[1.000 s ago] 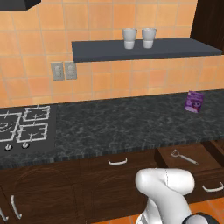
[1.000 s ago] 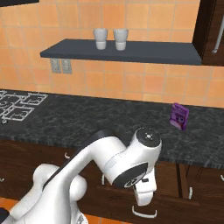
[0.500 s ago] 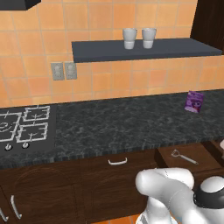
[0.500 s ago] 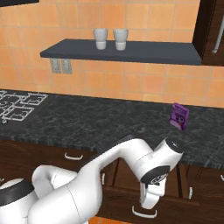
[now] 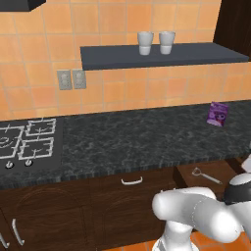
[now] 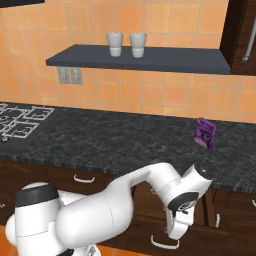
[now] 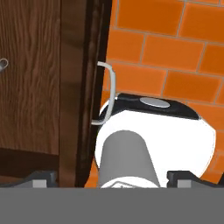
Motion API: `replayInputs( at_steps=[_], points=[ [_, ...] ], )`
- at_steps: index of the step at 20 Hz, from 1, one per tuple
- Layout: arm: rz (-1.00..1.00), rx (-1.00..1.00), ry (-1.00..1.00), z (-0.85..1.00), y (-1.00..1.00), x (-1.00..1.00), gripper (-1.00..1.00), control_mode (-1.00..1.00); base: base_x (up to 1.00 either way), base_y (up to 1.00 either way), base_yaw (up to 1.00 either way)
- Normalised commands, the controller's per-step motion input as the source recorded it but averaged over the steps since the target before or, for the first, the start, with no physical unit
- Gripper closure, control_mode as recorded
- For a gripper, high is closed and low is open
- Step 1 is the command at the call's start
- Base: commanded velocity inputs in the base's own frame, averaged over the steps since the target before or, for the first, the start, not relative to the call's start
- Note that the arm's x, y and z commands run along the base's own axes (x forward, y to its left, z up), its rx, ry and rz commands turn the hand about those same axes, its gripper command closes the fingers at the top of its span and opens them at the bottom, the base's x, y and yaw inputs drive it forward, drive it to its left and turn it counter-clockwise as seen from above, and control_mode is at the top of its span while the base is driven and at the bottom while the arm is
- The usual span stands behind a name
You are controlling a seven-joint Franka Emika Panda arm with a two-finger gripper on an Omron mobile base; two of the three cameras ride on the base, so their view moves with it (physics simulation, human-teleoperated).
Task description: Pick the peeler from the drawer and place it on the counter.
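Peeler lies in the open drawer, partly arm-hidden; gripper spread wide, holding nothing.

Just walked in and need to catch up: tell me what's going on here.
The robot arm is after the peeler, which lies in the open drawer below the counter. The arm is bent low in front of the cabinets, and its gripper is open and holds nothing. The peeler is not yet picked up. A purple packet sits on the counter above the drawer.
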Motion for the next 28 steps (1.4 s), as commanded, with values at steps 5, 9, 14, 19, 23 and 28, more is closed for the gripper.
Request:
replayInputs(
  at_steps=[5, 9, 14, 19, 23, 28],
  points=[
    [0.00, -0.12, -0.01, -0.42, 0.00, 0.18, -1.00, -1.00, 0.00, 0.00, 0.00],
    [0.00, -0.08, -0.02, -0.42, 0.00, 0.26, -1.00, -1.00, 0.00, 0.00, 0.00],
    [0.00, -0.01, 0.00, -0.36, 0.00, 0.32, -1.00, -1.00, 0.00, 0.00, 0.00],
    [0.00, -0.01, -0.02, -0.36, 0.00, 0.31, -1.00, -1.00, 0.00, 0.00, 0.00],
    [0.00, 0.00, 0.03, -0.26, 0.00, -0.21, -1.00, -1.00, 0.00, 0.00, 0.00],
    [0.00, 0.00, 0.05, -0.26, 0.00, -1.00, -1.00, -1.00, 0.00, 0.00, 0.00]
  ],
)
